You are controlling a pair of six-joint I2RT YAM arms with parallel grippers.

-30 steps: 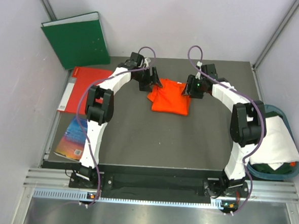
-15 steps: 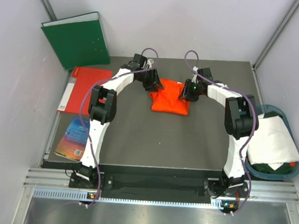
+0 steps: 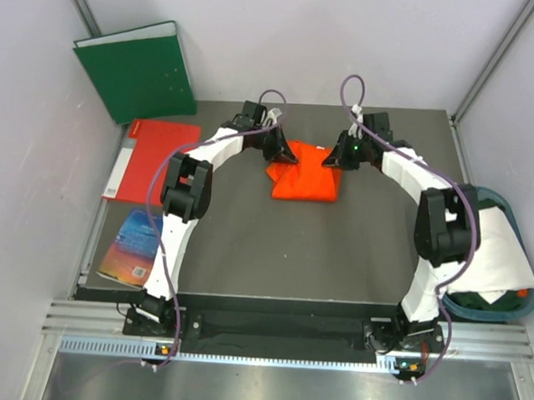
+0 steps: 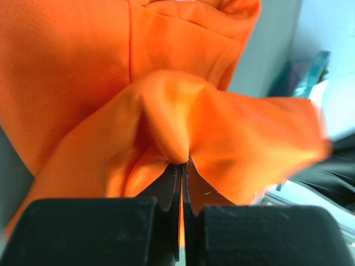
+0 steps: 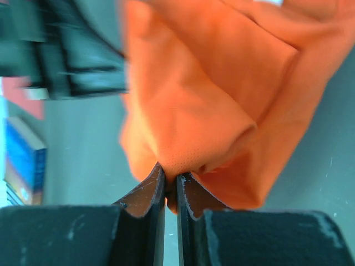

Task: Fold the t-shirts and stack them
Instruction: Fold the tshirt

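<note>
The orange t-shirt [image 3: 305, 177] lies folded at the far middle of the table. My left gripper [image 3: 282, 148] pinches its far left corner, jaws shut on a bunched fold of orange cloth [image 4: 172, 127]. At the far right corner my right gripper [image 3: 335, 157] is shut on another fold of the same shirt [image 5: 205, 111]. The cloth rises toward both grippers in the wrist views. A white t-shirt [image 3: 489, 250] lies draped over a basket at the right edge.
A green binder [image 3: 139, 68] leans at the back left. A red folder [image 3: 156, 159] and a blue book [image 3: 133, 246] lie along the left side. The dark basket [image 3: 501, 305] stands beside the right arm.
Both grippers have closed on the far corners of the orange t-shirt. They were open over those corners a second ago; the arms shifted slightly.
</note>
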